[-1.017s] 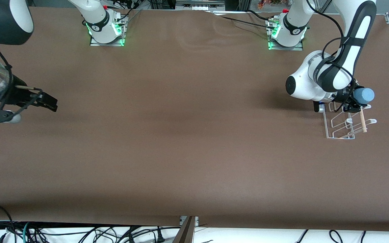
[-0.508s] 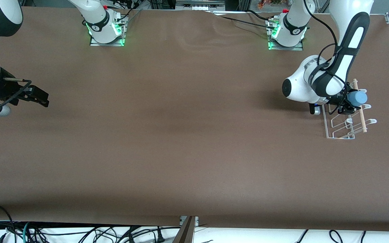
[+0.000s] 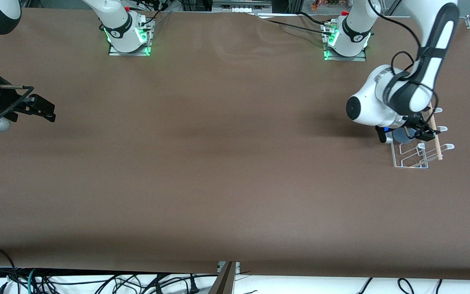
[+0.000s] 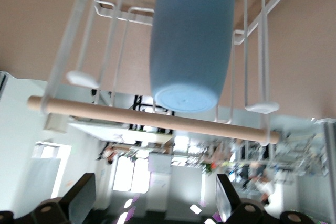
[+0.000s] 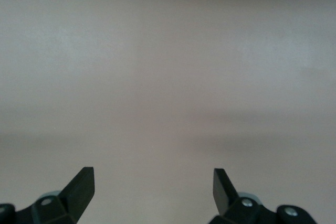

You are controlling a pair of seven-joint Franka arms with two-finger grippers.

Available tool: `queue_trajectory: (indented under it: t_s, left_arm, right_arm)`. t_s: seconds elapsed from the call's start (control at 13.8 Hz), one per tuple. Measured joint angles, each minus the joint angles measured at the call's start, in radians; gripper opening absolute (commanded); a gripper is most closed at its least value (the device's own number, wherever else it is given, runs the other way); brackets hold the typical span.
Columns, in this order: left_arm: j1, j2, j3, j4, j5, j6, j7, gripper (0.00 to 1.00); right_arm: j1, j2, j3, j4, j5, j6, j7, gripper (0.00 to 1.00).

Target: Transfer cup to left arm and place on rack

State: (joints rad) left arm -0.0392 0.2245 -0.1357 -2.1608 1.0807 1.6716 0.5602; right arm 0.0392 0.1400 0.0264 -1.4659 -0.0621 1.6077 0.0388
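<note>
Left gripper (image 3: 418,130): hanging over the rack, fingers (image 4: 79,203) spread, gripping nothing.
Cup (image 4: 190,40): sitting upturned among the rack's pegs, just ahead of those fingertips.
Rack (image 3: 412,157): directly beneath, carrying the cup.
Right gripper (image 3: 41,110): waiting well apart, fingers spread, empty.
Progress: placing looks done; only pulling clear is remaining.

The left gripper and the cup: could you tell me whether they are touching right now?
Apart. The left wrist view shows the left gripper open, its fingertips clear of the cup, which sits in the rack.
</note>
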Motion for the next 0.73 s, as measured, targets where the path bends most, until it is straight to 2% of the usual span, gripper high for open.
queue_trajectory:
  t_s: [0.15, 0.36, 0.51, 0.73]
  left_arm:
    - [0.0, -0.016, 0.0, 0.101, -0.178, 0.0, -0.017, 1.0]
    - [-0.002, -0.024, -0.001, 0.239, -0.426, 0.002, -0.141, 1.0]
    - [-0.008, -0.024, -0.004, 0.307, -0.542, 0.007, -0.238, 1.0]
    - [-0.021, -0.024, -0.005, 0.397, -0.657, 0.013, -0.385, 1.0]
  right_arm:
    - [0.0, 0.0, 0.0, 0.0, 0.0, 0.0, -0.001, 1.0]
    - [0.0, 0.0, 0.0, 0.0, 0.0, 0.0, -0.001, 1.0]
    - [0.0, 0.001, 0.0, 0.0, 0.0, 0.0, -0.001, 1.0]
    - [0.0, 0.004, 0.0, 0.0, 0.0, 0.0, -0.001, 1.0]
